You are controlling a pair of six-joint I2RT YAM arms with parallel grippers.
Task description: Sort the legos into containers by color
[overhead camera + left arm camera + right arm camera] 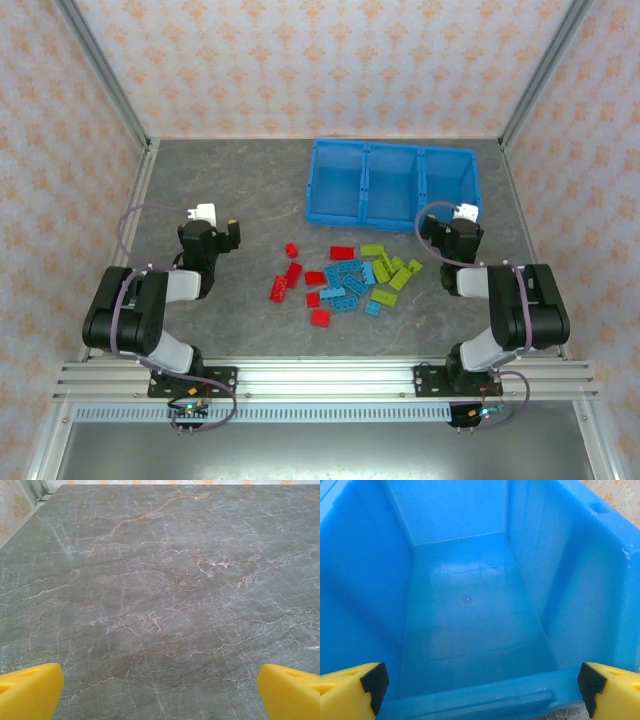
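The grey surface carries the blue tray of three containers at its far right; the legos lie scattered near it between my arms, red leftmost, lime green rightmost. My right gripper hangs spread wide at the rightmost container's near wall, my left gripper spread wide over the surface, both holding nothing.
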